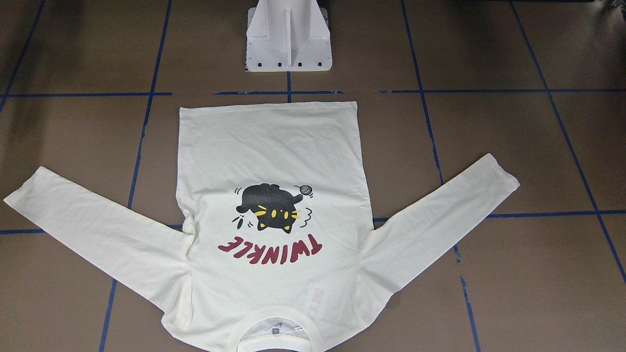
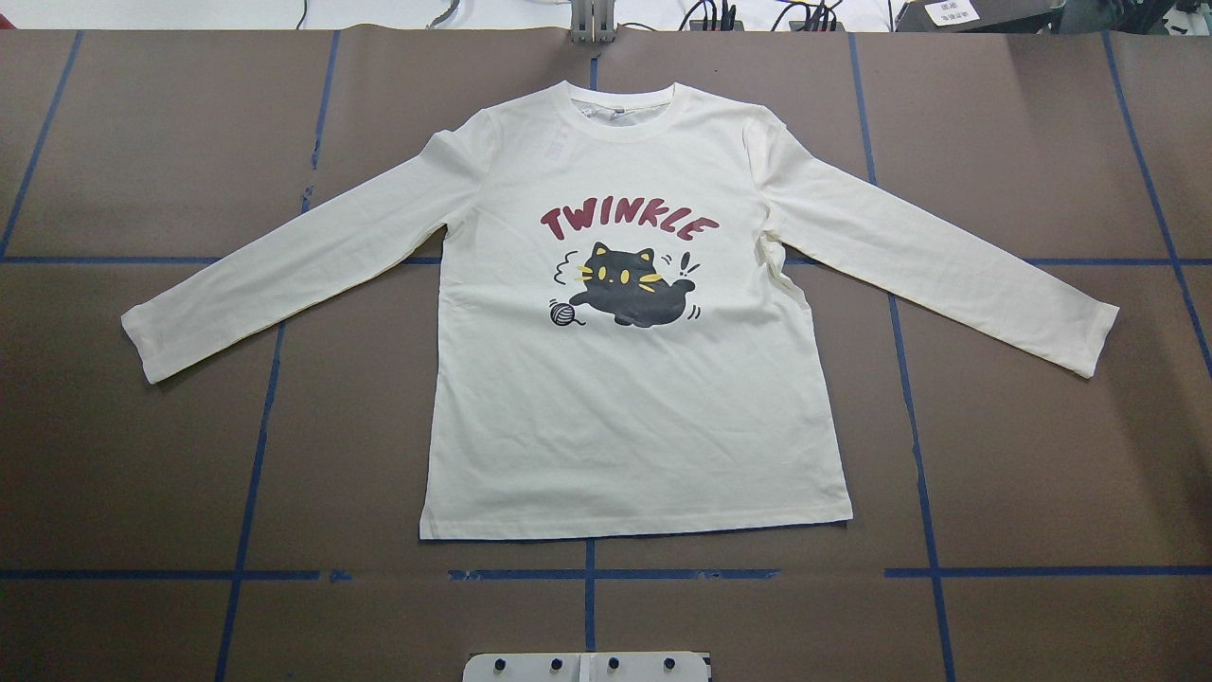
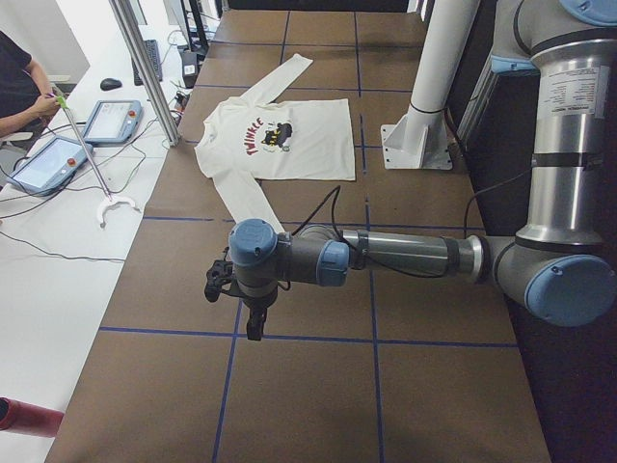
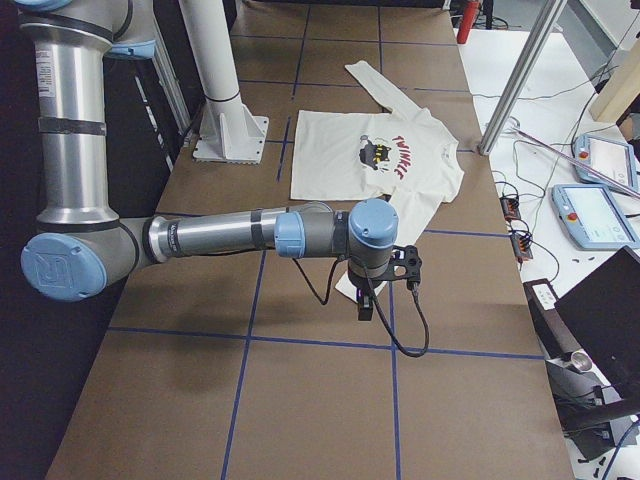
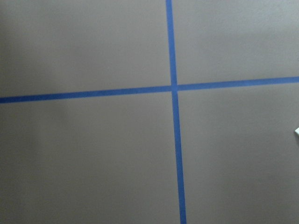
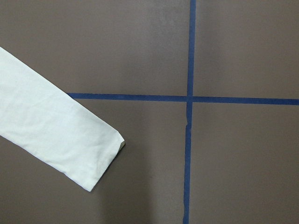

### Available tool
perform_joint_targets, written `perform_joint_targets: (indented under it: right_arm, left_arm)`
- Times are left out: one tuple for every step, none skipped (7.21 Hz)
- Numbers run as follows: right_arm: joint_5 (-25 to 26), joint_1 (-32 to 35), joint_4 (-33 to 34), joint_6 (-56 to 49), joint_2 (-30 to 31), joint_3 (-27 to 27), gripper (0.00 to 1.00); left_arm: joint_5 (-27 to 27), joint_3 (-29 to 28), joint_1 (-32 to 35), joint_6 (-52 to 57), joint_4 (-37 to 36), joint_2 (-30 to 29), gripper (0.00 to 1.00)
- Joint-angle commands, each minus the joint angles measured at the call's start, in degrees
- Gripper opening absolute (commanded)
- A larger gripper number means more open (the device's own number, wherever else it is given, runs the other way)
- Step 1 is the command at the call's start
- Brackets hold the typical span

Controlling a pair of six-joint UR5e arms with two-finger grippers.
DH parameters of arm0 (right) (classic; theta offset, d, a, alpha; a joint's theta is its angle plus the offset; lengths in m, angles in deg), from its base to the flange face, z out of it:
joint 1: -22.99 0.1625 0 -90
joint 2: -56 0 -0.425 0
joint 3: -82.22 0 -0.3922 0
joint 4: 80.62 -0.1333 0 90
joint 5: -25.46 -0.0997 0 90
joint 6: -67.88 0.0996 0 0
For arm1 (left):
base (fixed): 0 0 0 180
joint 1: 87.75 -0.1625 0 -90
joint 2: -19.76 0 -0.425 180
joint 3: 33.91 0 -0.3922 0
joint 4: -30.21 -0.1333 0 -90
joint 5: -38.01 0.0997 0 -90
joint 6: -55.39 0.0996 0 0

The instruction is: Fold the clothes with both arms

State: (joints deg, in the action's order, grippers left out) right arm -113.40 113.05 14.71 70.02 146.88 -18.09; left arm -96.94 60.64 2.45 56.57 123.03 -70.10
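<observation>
**Shirt Flat on the Table, Both Arms Out at the Sides**

The T-shirt point(image 2: 634, 398) lay flat and print-up in the middle of the table point(image 2: 142, 474), with the sleeves spread. The left gripper point(image 3: 254, 326) hung over bare table near the left cuff point(image 2: 142, 346), and the right gripper point(image 4: 367, 305) near the right cuff point(image 6: 100, 158). Whether their fingers were apart or closed could not be told. For a clean fold, each should probably pinch its cuff and lift evenly.
</observation>
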Motion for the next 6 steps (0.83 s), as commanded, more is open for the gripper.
perform_joint_targets:
  right_arm:
    - [-0.02, -4.68, -9.56, 5.03, 2.00, 0.90, 1.00]
    - [1.12, -9.59, -18.34, 17.60, 2.28, 1.51, 1.00]
    - [4.61, -15.12, -27.21, 25.73, 2.29, 3.96, 1.00]
    - [6.65, -19.26, -35.74, 31.90, 1.50, 8.68, 1.00]
    - [6.84, -21.13, -42.87, 34.83, 0.19, 14.29, 1.00]
    - [7.02, -23.67, -45.30, 35.03, -1.04, 18.18, 1.00]
  left_arm:
    - [-1.10, 1.50, -0.20, -0.03, 0.43, -1.28, 1.00]
    - [-1.02, 1.51, -0.28, -0.04, 1.30, -2.15, 1.00]
    - [-1.11, 1.34, -0.37, -0.30, 2.09, -2.25, 1.00]
    - [-1.02, 1.25, -0.37, -0.12, 2.28, -2.25, 1.00]
    - [-1.11, 1.51, -0.37, -0.04, 2.28, -1.90, 1.00]
    - [-1.19, 1.42, -0.37, 0.23, 2.45, -1.55, 1.00]
